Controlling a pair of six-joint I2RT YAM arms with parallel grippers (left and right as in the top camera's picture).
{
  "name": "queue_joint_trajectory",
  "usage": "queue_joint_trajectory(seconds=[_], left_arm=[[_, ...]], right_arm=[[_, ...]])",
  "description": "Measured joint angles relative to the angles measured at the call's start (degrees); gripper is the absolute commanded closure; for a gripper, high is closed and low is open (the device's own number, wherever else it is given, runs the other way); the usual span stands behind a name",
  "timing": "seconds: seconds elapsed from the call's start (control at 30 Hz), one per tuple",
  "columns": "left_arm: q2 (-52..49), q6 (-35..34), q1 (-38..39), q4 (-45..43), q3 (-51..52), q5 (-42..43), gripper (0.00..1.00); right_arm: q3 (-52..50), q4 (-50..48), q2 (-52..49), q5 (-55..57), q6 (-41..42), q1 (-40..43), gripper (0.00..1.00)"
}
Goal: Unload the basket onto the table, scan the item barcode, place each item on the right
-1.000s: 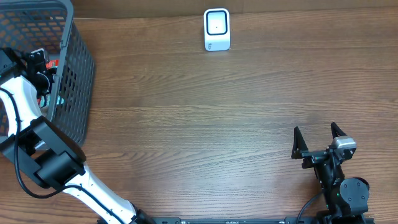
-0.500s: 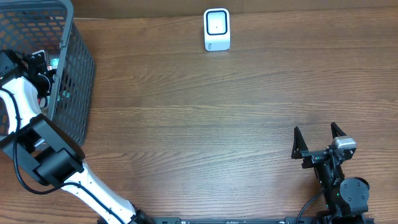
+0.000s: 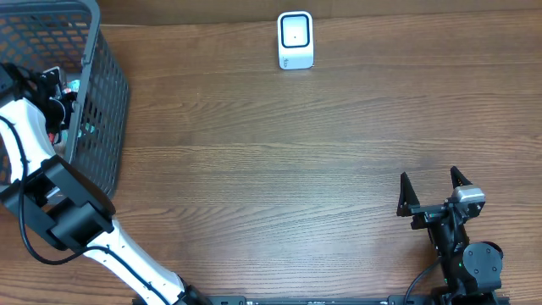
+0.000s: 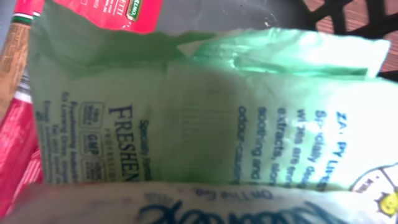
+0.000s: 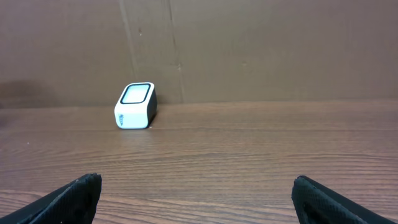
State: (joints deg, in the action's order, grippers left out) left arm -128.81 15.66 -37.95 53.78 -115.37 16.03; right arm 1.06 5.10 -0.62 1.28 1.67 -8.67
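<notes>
Left arm reaches down into the dark wire-mesh basket at the far-left corner of the wooden bench; the left end effector is inside it among the goods. The left wrist view is filled by a pale green plastic pouch with dark blue print, right up against the lens. A red packet shows past its upper edge, with more red at the left edge. No fingers show in that view and the overhead is too small and meshed over, so I cannot tell if the item the left end effector is already clamped on is the pouch. Judged step: picking the item out of the basket; task is early, nothing scanned yet. The right end effector sits at the front right, jaws spread wide, holding nothing. The white box-shaped barcode scanner stands at the back centre of the bench, well apart from the basket. To do it well: pinch the pouch alone, on a seam or firm edge, not the red packet beside it. The film looks limp and slick, so a shallow bite could slip. Lift straight up until clear of the basket wall, then carry it across. No barcode is visible on the face seen here, so expect to turn the pouch, maybe hand it to the right arm. Hold the coded panel flat and unwrinkled toward the scanner window.
</notes>
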Motion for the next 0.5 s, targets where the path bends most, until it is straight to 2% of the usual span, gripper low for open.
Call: queue_joint_trajectory(seconds=[0.5], left_arm=[[-0.1, -2.6, 0.0, 20.9, -26.9, 0.0, 0.51]], right_arm=[[0.0, 0.0, 0.0, 0.0, 0.0, 0.0, 0.00]])
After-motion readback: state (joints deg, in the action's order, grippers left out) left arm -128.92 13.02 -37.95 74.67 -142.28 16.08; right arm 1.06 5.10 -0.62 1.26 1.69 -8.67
